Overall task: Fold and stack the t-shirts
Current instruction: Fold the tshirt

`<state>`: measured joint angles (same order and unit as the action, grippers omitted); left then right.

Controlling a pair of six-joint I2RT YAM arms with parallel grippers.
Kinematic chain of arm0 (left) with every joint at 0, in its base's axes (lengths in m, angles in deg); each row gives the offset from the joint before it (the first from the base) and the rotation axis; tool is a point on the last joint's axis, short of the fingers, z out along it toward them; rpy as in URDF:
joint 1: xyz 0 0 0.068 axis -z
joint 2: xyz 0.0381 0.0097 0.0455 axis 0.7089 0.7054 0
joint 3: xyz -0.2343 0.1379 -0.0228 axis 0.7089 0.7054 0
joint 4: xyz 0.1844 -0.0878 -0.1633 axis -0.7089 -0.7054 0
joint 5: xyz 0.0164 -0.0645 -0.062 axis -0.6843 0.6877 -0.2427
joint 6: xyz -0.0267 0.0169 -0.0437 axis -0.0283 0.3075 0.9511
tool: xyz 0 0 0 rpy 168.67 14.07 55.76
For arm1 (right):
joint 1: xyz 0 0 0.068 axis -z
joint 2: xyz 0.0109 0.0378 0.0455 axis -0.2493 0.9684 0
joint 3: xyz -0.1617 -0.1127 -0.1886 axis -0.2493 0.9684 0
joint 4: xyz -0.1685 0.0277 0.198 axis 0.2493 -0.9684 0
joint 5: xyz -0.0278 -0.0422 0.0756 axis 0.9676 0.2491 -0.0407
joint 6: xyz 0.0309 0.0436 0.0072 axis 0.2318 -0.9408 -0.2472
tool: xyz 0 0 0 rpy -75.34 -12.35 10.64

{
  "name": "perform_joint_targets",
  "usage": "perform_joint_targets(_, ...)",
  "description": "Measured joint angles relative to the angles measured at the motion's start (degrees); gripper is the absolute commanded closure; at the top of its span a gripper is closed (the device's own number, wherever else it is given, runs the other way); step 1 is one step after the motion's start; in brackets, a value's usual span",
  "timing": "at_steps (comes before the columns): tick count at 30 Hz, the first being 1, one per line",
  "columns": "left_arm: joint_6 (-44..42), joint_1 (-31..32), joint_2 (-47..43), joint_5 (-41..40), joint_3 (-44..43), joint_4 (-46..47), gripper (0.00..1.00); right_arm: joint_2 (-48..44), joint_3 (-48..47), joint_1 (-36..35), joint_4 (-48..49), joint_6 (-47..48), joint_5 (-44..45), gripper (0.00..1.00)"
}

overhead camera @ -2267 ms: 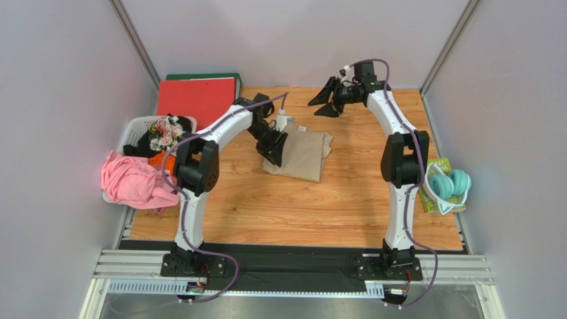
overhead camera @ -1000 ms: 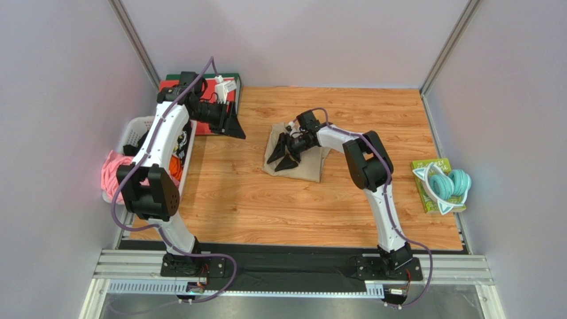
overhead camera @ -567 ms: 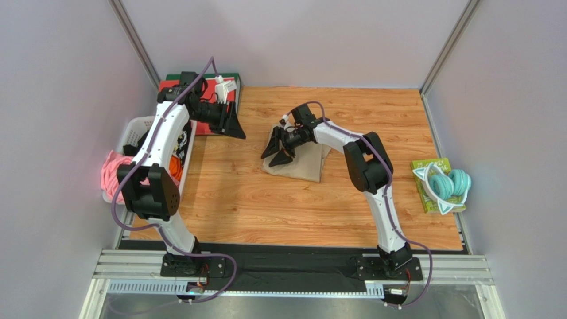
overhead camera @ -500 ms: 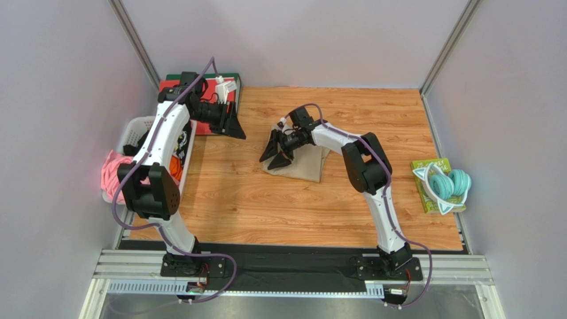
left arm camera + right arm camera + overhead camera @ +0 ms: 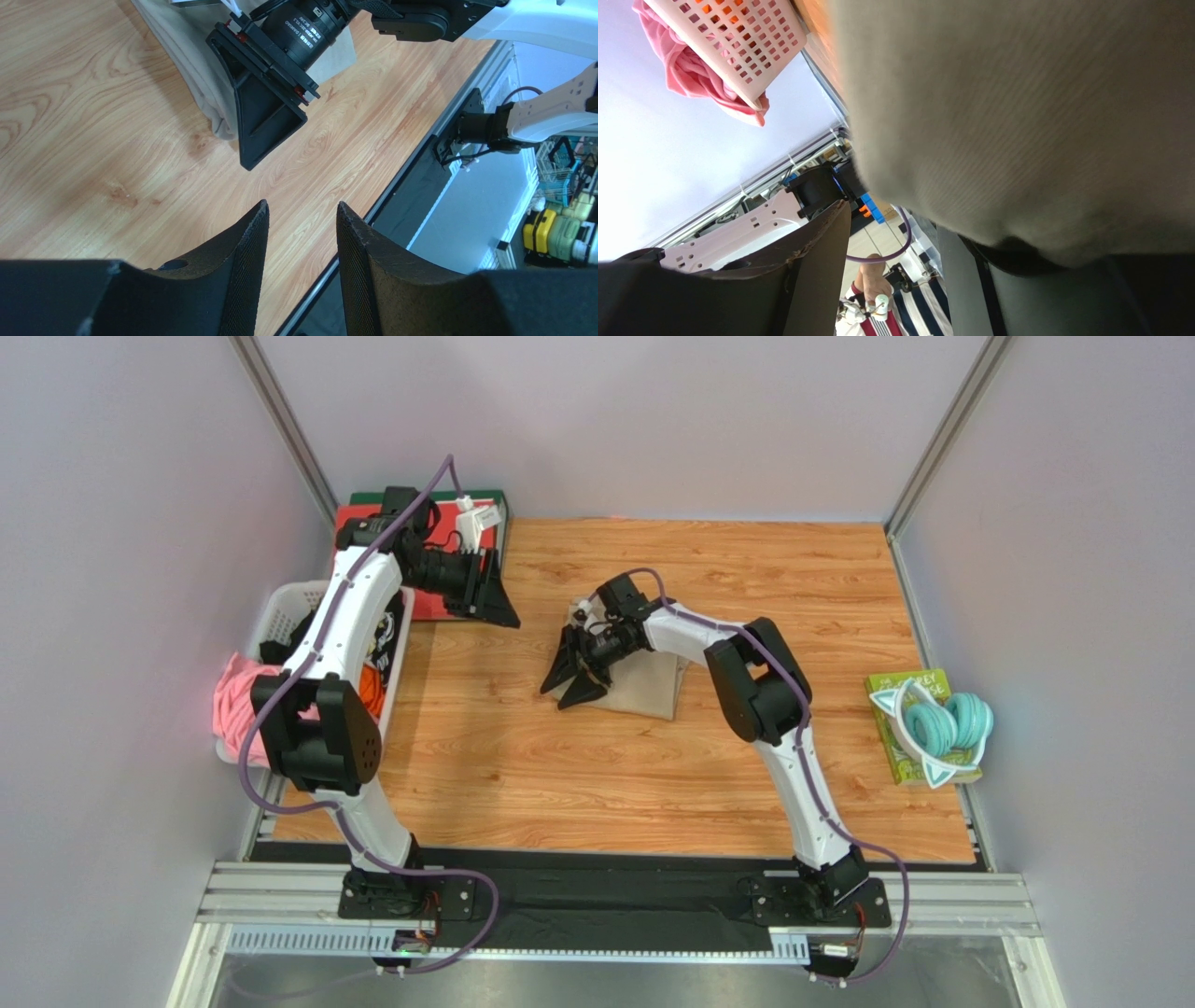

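Folded t-shirt (image 5: 648,686) on desk (image 5: 561,770), long axis left-right; right gripper (image 5: 565,689) fingers spread at its left edge; left gripper (image 5: 302,206) fingers parted, empty.

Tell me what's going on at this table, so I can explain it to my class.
Two robot arms are folding t-shirts. The right gripper is down at the left edge of a folded tan shirt mid-table, with its jaws apart and cloth lying over one side of it. The left gripper hangs open and empty near the far left corner, beside a basket of more clothes.
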<state>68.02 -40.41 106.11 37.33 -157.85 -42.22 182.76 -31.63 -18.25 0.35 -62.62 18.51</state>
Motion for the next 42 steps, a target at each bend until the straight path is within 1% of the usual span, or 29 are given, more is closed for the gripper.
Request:
perform_joint_targets(5,0.0,0.0,0.0,0.8,0.0,0.0,0.53,0.0,-6.8,0.1,-4.4,0.4,1.2,0.45)
perform_joint_targets(9,0.0,0.0,0.0,0.9,0.0,0.0,0.53,0.0,-12.2,0.2,-4.5,0.4,1.1,0.45)
perform_joint_targets(12,0.0,0.0,0.0,0.9,0.0,0.0,0.53,0.3,-12.3,0.2,-4.2,0.4,1.1,0.45)
perform_joint_targets(15,0.0,0.0,0.0,1.1,0.0,-0.1,0.53,1.8,-10.3,0.2,-3.8,0.4,1.2,0.45)
perform_joint_targets(18,0.0,0.0,0.0,1.5,-0.1,-0.4,0.53,5.1,-8.9,0.4,-3.8,0.6,1.0,0.45)
perform_joint_targets(22,-0.1,0.0,0.0,1.9,-0.2,-0.9,0.53,6.3,-9.8,0.9,-2.7,1.3,-1.0,0.46)
perform_joint_targets(28,-0.7,0.0,0.0,2.1,-0.2,-1.5,0.53,6.4,-11.0,1.3,-3.8,1.2,-1.2,0.44)
perform_joint_targets(32,-0.9,0.0,0.0,2.7,-0.2,-1.6,0.53,6.4,-15.5,3.5,-5.4,0.5,-0.6,0.44)
perform_joint_targets(34,-0.9,0.0,0.0,3.0,-0.2,-1.6,0.53,6.7,-20.2,5.5,-5.7,-0.6,-0.5,0.44)
perform_joint_targets(37,-0.9,0.0,0.0,3.2,-0.2,-1.7,0.53,7.9,-26.9,8.4,-3.7,-2.3,-0.8,0.44)
perform_joint_targets(40,-1.0,0.0,0.0,3.3,-0.2,-1.8,0.53,9.9,-29.7,10.8,-0.7,-4.0,-1.1,0.44)
perform_joint_targets(42,-1.0,0.0,0.0,3.3,-0.2,-1.9,0.53,11.9,-29.9,11.5,0.3,-4.7,-1.1,0.44)
